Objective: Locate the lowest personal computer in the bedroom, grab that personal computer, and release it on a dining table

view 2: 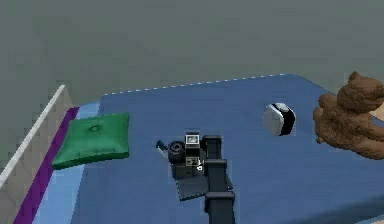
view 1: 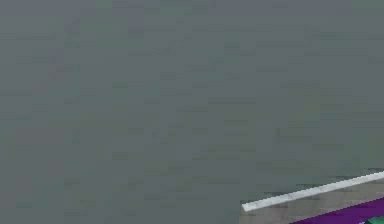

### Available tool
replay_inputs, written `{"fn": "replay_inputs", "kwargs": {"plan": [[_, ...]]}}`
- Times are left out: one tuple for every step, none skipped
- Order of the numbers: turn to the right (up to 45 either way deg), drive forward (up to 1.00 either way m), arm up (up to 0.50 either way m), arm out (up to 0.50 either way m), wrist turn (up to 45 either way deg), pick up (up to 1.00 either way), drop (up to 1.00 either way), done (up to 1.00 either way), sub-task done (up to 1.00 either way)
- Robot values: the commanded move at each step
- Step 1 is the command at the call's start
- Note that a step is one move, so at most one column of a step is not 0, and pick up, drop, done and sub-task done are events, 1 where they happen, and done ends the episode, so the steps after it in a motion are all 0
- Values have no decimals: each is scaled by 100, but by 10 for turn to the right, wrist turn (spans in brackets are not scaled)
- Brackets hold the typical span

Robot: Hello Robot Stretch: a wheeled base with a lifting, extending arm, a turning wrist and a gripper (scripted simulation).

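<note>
My gripper (view 2: 163, 148) reaches out over a blue bed (view 2: 200, 105) near the middle of the arm side view, at the end of the dark arm (view 2: 218, 190) that rises from the bottom edge. Its dark body blends with a dark patch just below it, so I cannot tell whether it holds anything. That dark patch reads as a personal computer.
A green pillow (view 2: 95, 140) lies on the bed at the left. A small white and black object (view 2: 280, 119) and a brown plush toy (view 2: 352, 112) sit at the right. A white strip (view 2: 35, 140) and purple band (view 2: 50, 165) border the bed's left. In the forward view, a grey wall (view 1: 180, 100) stands close ahead above a white strip (view 1: 310, 192).
</note>
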Motion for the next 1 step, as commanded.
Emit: {"fn": "replay_inputs", "kwargs": {"plan": [[0, 0, -30, 0, 0, 0, 0, 0, 0]]}}
